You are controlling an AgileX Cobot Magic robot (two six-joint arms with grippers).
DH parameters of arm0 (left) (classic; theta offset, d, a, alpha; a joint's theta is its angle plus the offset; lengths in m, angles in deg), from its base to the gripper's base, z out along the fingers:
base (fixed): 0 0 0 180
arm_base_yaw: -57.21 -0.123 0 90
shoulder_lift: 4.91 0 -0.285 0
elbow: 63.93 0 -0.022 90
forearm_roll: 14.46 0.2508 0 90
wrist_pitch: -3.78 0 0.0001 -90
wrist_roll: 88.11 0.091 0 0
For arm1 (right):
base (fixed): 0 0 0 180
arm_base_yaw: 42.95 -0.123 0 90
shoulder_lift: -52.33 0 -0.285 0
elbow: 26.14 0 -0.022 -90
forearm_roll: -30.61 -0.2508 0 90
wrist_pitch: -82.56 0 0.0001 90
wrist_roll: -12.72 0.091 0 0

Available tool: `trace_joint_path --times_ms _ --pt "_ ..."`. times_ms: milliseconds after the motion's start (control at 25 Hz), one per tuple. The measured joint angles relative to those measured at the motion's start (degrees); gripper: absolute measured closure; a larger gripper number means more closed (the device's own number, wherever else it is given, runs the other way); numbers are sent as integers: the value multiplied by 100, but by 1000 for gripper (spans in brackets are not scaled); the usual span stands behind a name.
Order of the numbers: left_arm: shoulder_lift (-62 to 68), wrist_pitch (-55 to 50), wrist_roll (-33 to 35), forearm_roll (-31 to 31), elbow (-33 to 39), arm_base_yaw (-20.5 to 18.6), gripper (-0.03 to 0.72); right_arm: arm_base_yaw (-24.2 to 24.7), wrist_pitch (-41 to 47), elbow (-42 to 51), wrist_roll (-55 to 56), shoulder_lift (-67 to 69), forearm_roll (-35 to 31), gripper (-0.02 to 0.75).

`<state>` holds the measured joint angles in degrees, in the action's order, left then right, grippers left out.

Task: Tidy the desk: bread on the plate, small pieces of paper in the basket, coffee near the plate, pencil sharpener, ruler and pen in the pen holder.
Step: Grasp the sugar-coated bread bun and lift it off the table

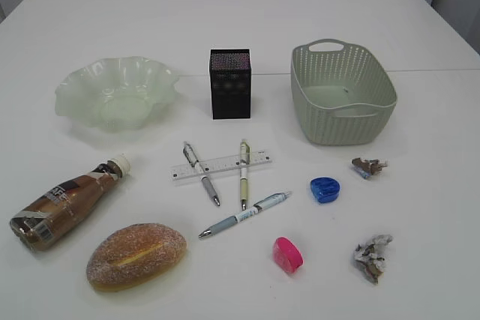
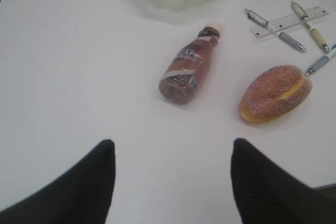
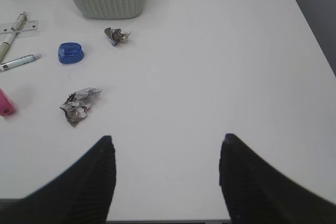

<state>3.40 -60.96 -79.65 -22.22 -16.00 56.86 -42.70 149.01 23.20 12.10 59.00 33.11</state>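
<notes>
The sugared bread (image 1: 136, 255) lies front left, with the coffee (image 1: 67, 204) on its side beside it. Behind them stands the green plate (image 1: 116, 97), nothing on it. Three pens (image 1: 244, 174) and the clear ruler (image 1: 220, 166) lie crossed in front of the black pen holder (image 1: 230, 84). A blue pencil sharpener (image 1: 325, 189) and a pink one (image 1: 288, 254) sit to their right. Two paper scraps (image 1: 373, 256) lie near the basket (image 1: 341, 129). My left gripper (image 2: 171, 148) hangs open over bare desk, short of the coffee (image 2: 188, 72). My right gripper (image 3: 166, 142) is open, right of a scrap (image 3: 79, 106). Neither gripper shows in the exterior view.
The white desk (image 1: 420, 207) ends close on the right, where its edge (image 3: 310, 24) meets a grey floor. Its near edge runs just under my right gripper's fingers. The bread (image 2: 274, 93) lies right of the bottle in the left wrist view.
</notes>
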Motion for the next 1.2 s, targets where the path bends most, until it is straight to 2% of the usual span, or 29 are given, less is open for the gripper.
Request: trace_joint_path --times_ms 1000,1200 --pt "26 0 0 -10 0 0 190 0 0 0 0 0 0 248" --pt "359 -416 0 -71 -360 0 190 0 0 0 0 0 -77 248"
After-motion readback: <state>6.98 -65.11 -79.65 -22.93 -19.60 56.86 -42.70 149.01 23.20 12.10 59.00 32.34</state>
